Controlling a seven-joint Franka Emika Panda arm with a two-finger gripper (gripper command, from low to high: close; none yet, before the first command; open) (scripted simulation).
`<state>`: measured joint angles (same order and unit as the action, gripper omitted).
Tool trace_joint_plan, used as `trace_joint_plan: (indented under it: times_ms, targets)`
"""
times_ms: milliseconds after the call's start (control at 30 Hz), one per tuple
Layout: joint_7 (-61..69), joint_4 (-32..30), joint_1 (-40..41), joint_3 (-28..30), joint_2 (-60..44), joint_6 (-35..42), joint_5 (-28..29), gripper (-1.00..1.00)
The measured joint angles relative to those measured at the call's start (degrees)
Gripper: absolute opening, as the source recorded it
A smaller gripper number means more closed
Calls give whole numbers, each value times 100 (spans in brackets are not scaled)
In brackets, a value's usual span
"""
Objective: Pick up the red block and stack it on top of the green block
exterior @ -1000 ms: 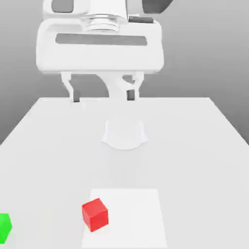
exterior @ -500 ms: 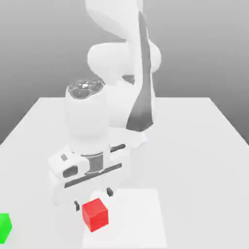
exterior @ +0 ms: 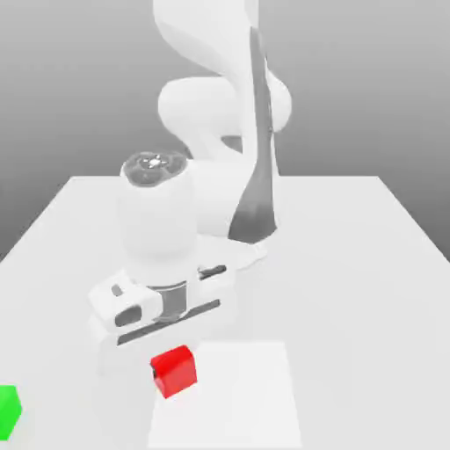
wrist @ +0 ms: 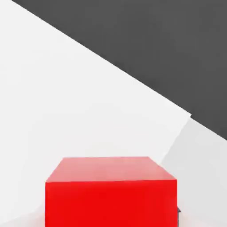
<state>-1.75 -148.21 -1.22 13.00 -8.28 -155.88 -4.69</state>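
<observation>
The arm is bent low over the near part of the white tabletop [exterior: 352,264], its end effector [exterior: 172,356] pointing down right above the red block [exterior: 174,371]. The fingers themselves are tucked behind the hand and the block, so their spacing can't be read directly, but the end effector is drawn in narrow and appears clamped on the red block. That block sits close to the tabletop's near edge, a little toward the exterior view's left of centre, at the edge of a brighter white square patch [exterior: 237,395]. In the hand view, the red block [wrist: 111,190] looms large and close, its top face and one side face showing against the pale surface. The green block [exterior: 7,410] waits at the near corner on the exterior view's left, well apart from the red block and untouched.
</observation>
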Motion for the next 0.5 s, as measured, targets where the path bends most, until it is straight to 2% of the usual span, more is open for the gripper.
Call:
trace_joint_plan:
  times_ms: [333,467,500]
  targets:
    - [-1496,1981,1012,1083,-917,1232,-735,-100]
    - [-1334,2225,1340,868,-1646,790,-1243,-100]
    - [-1278,2243,1386,813,-1778,687,-1336,100]
